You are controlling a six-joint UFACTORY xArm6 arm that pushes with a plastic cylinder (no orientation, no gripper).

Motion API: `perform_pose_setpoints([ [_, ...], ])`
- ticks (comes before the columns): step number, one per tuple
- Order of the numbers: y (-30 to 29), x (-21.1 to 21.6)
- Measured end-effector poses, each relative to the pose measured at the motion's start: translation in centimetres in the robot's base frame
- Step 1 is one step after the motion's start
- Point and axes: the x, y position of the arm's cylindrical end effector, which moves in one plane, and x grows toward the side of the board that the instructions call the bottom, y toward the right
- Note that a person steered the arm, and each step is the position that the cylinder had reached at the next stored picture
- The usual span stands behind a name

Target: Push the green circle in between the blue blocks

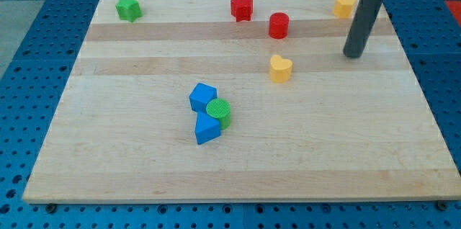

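Note:
The green circle (pixel 219 111) sits near the board's middle, touching both blue blocks on their right side. The blue cube-like block (pixel 202 96) is just above and left of it. The blue triangular block (pixel 207 129) is just below and left of it. The two blue blocks nearly touch each other. My tip (pixel 352 55) rests on the board at the view's upper right, far from the green circle and to the right of the yellow heart.
A yellow heart (pixel 280 68) lies left of my tip. A red cylinder (pixel 279 25) and red star (pixel 242 7) are near the top middle. A yellow block (pixel 345 5) sits top right, a green star (pixel 129 8) top left, on the wooden board (pixel 108 150).

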Motion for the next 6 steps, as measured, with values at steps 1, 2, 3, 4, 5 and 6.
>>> perform_pose_setpoints([
  [1,-2.1,5.1],
  [2,-5.4,8.7],
  [3,-9.7,11.3],
  [4,-13.8,12.1],
  [5,-17.0,12.1],
  [6,-19.7,12.1],
])
